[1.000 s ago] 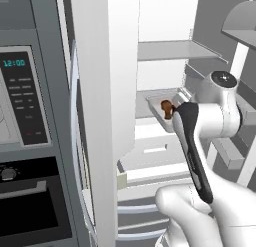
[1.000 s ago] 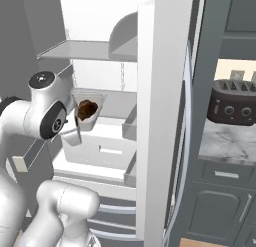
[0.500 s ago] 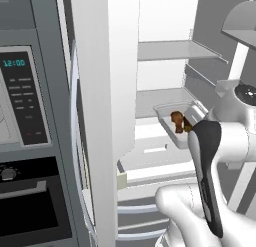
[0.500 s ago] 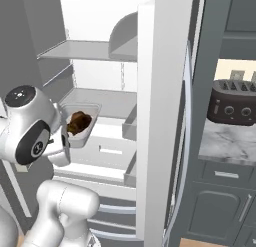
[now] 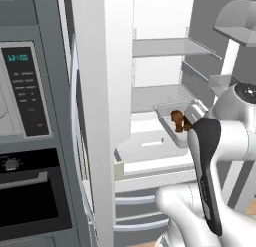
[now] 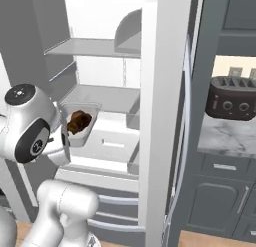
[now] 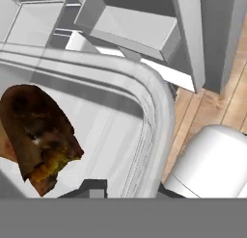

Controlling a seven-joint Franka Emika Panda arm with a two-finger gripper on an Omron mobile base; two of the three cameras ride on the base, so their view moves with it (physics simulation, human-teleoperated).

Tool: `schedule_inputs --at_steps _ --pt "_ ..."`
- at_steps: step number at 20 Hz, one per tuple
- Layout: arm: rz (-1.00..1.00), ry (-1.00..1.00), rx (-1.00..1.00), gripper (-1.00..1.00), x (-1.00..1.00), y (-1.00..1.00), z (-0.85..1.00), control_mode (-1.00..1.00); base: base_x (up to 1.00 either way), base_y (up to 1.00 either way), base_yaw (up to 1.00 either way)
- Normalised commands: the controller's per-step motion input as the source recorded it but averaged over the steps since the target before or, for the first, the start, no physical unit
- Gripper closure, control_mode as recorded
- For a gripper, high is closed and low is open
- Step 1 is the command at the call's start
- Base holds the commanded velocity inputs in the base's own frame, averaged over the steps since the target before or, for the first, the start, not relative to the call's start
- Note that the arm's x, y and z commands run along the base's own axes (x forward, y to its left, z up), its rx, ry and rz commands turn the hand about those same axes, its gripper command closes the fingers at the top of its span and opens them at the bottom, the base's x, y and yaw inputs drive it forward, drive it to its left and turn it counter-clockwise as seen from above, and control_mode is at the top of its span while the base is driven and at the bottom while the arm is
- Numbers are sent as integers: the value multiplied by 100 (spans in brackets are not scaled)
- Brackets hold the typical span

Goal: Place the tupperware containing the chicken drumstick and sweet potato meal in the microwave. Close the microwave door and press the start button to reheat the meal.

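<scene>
A clear tupperware (image 5: 167,122) hangs in front of the open fridge, level with its lower shelf. A brown chicken drumstick (image 5: 177,118) lies in it. My gripper (image 7: 128,191) is shut on the tupperware's rim (image 7: 149,112), and the drumstick (image 7: 38,131) lies just left of the fingers. From the right, the tupperware (image 6: 82,133) with the drumstick (image 6: 77,122) sits by my white wrist. The microwave (image 5: 25,91) is far left, its black panel showing cyan digits. The microwave door is partly in view.
The open white fridge door (image 5: 95,116) stands between the microwave and the fridge interior. An oven with a knob (image 5: 30,191) sits under the microwave. Fridge shelves (image 5: 165,46) are behind the tupperware. A black toaster (image 6: 232,98) stands on the marble counter (image 6: 225,138).
The arm has drawn the tupperware out of the fridge, toward the base and slightly lower. The elbow has swung outward. The gripper stays shut on the rim.
</scene>
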Motion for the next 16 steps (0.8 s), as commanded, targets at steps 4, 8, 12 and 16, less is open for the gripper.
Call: schedule_inputs --at_steps 4,8,12,16 --pt "0 0 0 100 0 0 0 100 -89 0 0" --pt "0 0 0 100 0 0 0 100 -83 0 3" --pt "0 0 0 100 0 0 0 100 -76 0 11" --pt "0 0 0 100 0 0 0 100 -75 0 22"
